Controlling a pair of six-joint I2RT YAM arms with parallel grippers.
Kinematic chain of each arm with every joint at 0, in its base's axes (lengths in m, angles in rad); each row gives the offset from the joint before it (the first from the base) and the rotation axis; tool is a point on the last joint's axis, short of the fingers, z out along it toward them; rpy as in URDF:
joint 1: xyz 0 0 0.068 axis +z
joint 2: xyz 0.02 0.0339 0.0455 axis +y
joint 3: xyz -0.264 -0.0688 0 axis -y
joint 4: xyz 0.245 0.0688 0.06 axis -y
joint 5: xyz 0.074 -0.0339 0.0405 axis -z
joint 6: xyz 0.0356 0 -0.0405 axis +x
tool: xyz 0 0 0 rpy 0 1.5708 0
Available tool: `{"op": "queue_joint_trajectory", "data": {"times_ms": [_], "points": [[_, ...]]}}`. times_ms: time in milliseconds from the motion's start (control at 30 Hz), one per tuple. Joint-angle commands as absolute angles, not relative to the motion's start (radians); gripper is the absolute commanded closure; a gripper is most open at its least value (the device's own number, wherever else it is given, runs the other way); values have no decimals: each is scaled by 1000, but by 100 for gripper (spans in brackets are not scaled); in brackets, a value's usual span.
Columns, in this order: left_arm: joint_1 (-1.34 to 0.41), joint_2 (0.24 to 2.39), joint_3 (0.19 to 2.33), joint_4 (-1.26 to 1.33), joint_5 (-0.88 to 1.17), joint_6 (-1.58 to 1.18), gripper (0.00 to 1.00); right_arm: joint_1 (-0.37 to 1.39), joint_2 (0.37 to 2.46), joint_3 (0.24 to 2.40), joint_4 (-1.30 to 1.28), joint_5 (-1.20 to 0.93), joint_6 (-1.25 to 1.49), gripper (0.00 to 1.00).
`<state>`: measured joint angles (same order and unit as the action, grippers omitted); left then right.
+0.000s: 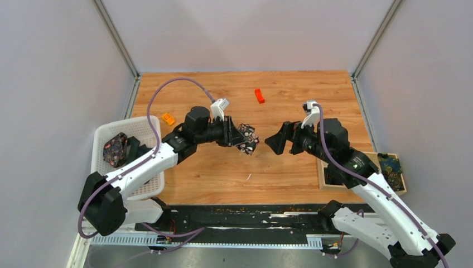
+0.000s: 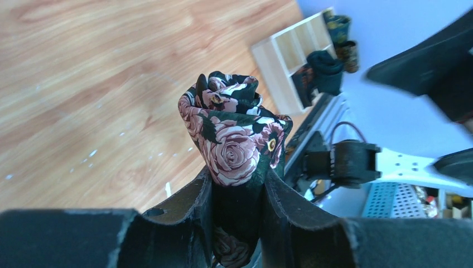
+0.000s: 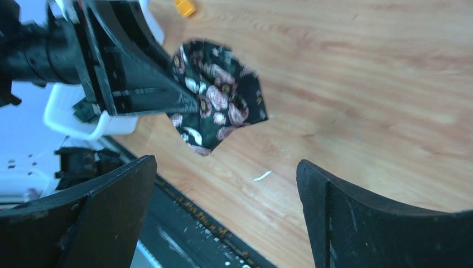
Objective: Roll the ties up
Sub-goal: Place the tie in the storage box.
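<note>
Where the arms are bolted, near edge: a black rail (image 1: 234, 215) runs between the two bases; no writing on it can be read.
White basket (image 1: 125, 123): at the left, close to the left arm; a second rolled tie (image 1: 115, 149), dark with flowers, lies inside.
Wooden box (image 1: 323, 180): at the right edge, partly under the right arm; other ties (image 1: 390, 166), dark and patterned, sit in its outer part.
Left gripper (image 1: 237, 135): closed on the floral tie (image 1: 247, 139) and carrying it clear of the table (image 1: 223, 173), above its middle; in the wrist view both fingers (image 2: 195, 195) press the lower part of the coil.
Floral tie, form: wound into a compact roll, black with pink roses, the spiral end facing the other arm.
Right gripper (image 1: 274, 142): jaws spread wide, nothing in them, facing the roll and just apart from it.
Handling, my judgement: light, soft and slick, so the coil will likely spring loose if released carelessly.
Where to hold: across the flat sides of the coil, pinching the outer tail against the layers.
Orange blocks: one (image 1: 168, 118) just beyond the basket, one (image 1: 259, 95) farther back.
Brands or labels: none legible anywhere.
</note>
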<state>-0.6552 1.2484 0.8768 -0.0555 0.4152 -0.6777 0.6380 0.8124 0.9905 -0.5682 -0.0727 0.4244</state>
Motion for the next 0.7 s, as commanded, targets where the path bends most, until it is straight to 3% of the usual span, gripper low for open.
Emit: {"op": "queue_joint_trajectory", "data": {"times_ms": [0, 333, 667], "points": [[-657, 1191, 962, 59, 495, -771, 71, 635, 793, 938, -372, -256, 559, 0], [-657, 1093, 1007, 144, 577, -908, 71, 636, 784, 867, -121, -412, 693, 1], [-657, 1043, 1024, 200, 601, -974, 71, 635, 802, 851, -29, -463, 774, 1]]}}
